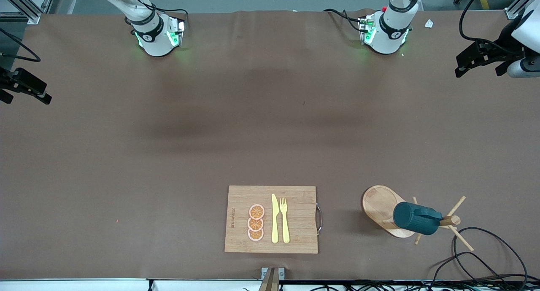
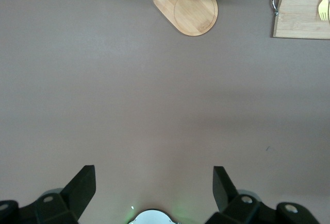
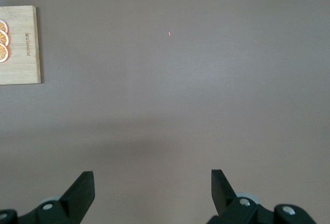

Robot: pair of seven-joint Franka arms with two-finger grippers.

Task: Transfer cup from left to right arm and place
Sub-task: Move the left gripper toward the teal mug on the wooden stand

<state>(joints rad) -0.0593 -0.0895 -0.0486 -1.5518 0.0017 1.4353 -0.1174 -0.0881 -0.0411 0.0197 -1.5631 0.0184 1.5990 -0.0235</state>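
Note:
The dark teal cup (image 1: 415, 218) hangs tilted on a peg of a wooden mug rack (image 1: 382, 206), near the front camera's edge toward the left arm's end of the table. In the left wrist view my left gripper (image 2: 153, 180) is open over bare brown table, well short of the rack's oval base (image 2: 188, 7); the cup itself is out of that view. My right gripper (image 3: 152, 183) is open too, over bare table, with nothing between its fingers. Both grippers show in the front view, along with the arms' bases (image 1: 386, 29) (image 1: 156, 33).
A bamboo cutting board (image 1: 295, 219) with orange slices (image 1: 256, 222), a yellow knife (image 1: 274, 219) and a yellow fork (image 1: 284, 219) lies beside the rack, toward the right arm's end. Black cables (image 1: 476, 249) loop by the rack. Camera mounts (image 1: 485, 57) (image 1: 21, 86) stand at both table ends.

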